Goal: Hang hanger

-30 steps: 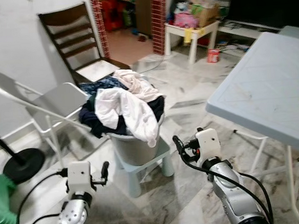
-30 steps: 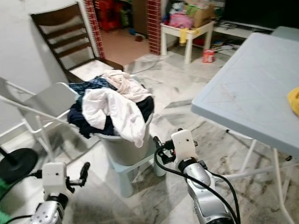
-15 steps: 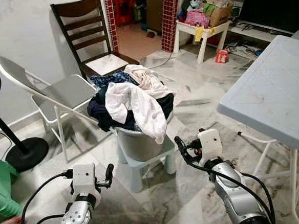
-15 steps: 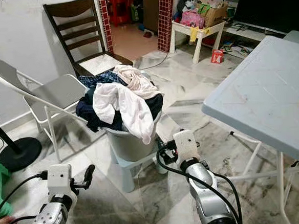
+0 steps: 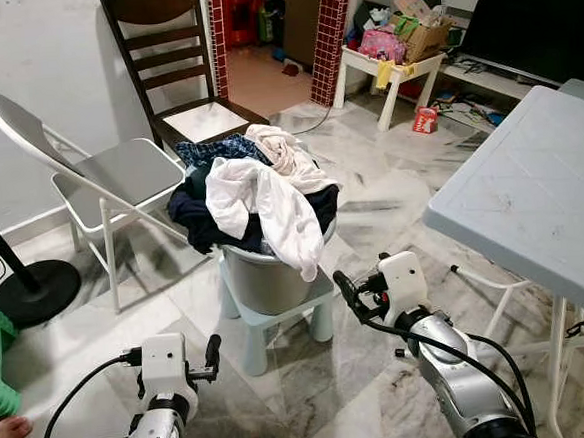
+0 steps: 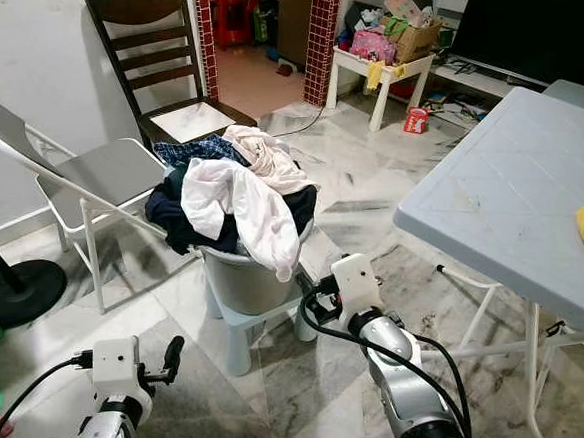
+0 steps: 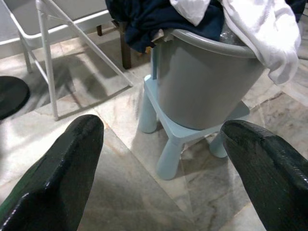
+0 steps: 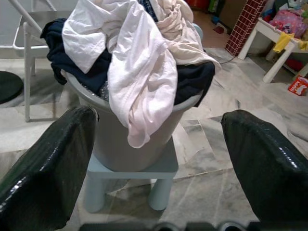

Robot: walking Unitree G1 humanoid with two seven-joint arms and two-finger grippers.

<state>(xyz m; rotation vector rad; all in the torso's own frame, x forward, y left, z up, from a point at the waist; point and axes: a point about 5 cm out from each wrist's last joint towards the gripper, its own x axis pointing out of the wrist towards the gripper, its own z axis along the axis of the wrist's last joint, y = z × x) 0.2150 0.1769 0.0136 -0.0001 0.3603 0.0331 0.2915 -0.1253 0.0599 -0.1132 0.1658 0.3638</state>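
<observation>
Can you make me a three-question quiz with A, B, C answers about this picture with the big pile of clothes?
1. Where does the grey laundry bucket stand?
A. on a small pale blue stool
B. on the folding chair
C. on the big table

2. What colour is the cloth hanging over the bucket's front?
A. red
B. white
C. green

3. How are the robot's two hands?
A. both open and empty
B. both holding clothes
C. one holding a hanger

Answers:
1. A: the stool sits under it.
2. B: the white garment drapes over the rim.
3. A: left hand and right hand show spread fingers, nothing between.
</observation>
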